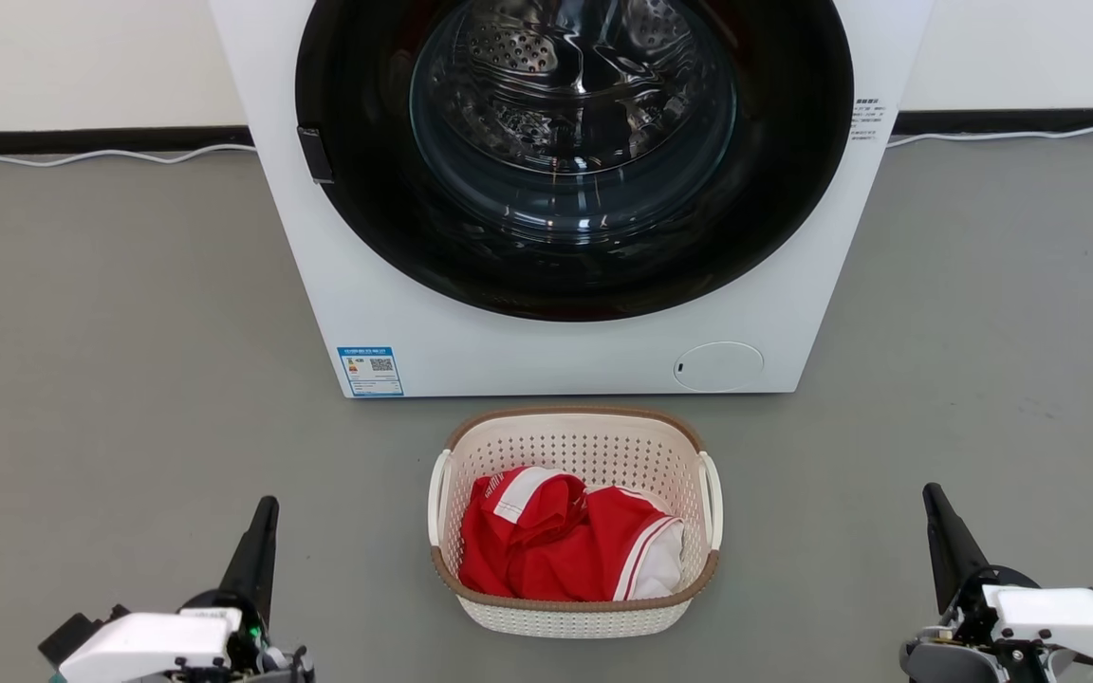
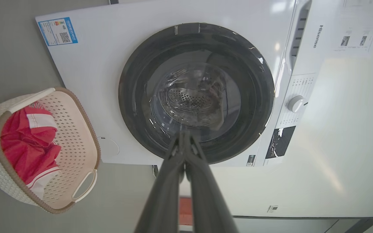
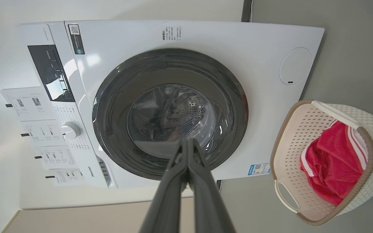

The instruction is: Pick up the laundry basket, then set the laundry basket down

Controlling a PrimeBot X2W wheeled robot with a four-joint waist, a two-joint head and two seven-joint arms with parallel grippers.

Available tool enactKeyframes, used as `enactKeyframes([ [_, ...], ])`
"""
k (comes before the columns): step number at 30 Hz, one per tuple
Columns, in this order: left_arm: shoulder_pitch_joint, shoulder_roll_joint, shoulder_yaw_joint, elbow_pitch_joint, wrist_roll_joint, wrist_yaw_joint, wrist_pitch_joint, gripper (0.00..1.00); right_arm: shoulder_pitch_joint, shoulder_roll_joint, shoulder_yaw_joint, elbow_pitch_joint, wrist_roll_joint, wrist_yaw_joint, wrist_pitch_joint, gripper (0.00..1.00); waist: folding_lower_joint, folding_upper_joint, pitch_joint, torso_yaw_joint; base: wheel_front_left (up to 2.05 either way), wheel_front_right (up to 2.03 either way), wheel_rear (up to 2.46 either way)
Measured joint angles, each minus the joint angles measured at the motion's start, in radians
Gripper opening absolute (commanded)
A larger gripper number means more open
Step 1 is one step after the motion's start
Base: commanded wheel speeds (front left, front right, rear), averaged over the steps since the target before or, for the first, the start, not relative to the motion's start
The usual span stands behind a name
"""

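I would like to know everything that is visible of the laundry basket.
The basket is small, cream-white plastic, rounded-rectangular, with perforated walls, a brown woven-look rim and two white side handles. It stands upright on the grey floor, just before the washer, apart from it. A crumpled red garment with white stripes lies inside. Nothing else touches it.

Cream, red and white on grey.
The laundry basket (image 1: 594,448) is cream-white, dotted with holes, with a brown woven-look rim and white handles; the garment (image 1: 546,555) in it is red with white stripes. Behind the basket, the washing machine (image 1: 556,356) is white with a black door ring (image 1: 385,251) and a blue label (image 1: 370,370); the floor (image 1: 129,332) is grey.
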Motion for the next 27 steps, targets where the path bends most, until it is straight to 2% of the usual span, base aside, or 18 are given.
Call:
enactKeyframes([
  [6, -0.015, 0.000, 0.002, -0.008, -0.055, -0.008, 0.011, 0.00, 0.000, 0.000, -0.001, -0.006, 0.063, 0.000, 0.016, 0.00, 0.0000, 0.0000, 0.001, 0.001, 0.00, 0.00, 0.00],
  [27, -0.015, 0.000, 0.003, -0.009, -0.057, -0.008, 0.011, 0.00, -0.001, 0.000, -0.001, -0.006, 0.063, 0.000, 0.016, 0.00, 0.0000, 0.0000, 0.001, 0.001, 0.00, 0.00, 0.00],
])
